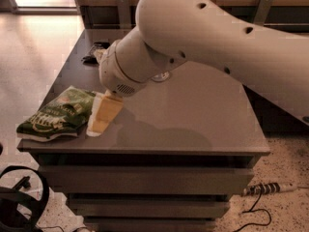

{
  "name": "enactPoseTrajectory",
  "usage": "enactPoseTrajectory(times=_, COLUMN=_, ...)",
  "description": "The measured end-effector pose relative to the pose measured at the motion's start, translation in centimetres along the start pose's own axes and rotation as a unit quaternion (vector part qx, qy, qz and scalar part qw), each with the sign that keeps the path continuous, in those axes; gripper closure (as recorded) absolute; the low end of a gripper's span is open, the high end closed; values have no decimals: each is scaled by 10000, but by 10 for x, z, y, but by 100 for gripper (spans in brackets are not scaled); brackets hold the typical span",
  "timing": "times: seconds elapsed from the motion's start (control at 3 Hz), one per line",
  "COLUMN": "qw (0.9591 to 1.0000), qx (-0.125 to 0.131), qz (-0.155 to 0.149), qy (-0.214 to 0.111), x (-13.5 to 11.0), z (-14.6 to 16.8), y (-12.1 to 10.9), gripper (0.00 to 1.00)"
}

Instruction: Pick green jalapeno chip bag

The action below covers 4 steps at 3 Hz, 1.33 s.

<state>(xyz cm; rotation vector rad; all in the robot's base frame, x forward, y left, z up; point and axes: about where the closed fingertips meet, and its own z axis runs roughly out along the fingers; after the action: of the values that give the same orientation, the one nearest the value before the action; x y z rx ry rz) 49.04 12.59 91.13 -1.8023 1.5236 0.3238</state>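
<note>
Now, gripper [103, 116] beside green jalapeno chip bag [57, 113], near table [203, 124] edge, jaws unclear

Dim, warm lighting; glare on the floor [43, 47] at top left. The gripper [98, 124], low over the front left of the table [207, 110], casts a soft shadow rightward.

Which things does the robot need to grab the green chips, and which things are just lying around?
For the job:
- green jalapeno chip bag, at the table's front left corner
- gripper, low beside the bag's right edge

Just lying about:
- small black thing, at the back of the table
- cord, on the floor at the right
- black gear, on the floor at the left
</note>
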Motion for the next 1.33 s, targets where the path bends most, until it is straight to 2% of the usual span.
enactPoseTrajectory(times=0.33, qw=9998, qx=-174, qz=-84, qy=69, x=-8, z=22, y=-12, gripper=0)
enactPoseTrajectory(times=0.67, qw=9987, qx=-440, qz=-250, qy=19, x=-22, z=68, y=-34, gripper=0)
enactPoseTrajectory(times=1.0, qw=9972, qx=-672, qz=-280, qy=-154, x=-25, z=105, y=-38, gripper=0)
enactPoseTrajectory(times=1.33, qw=9950, qx=-940, qz=-223, qy=-271, x=-22, z=133, y=-23, gripper=18)
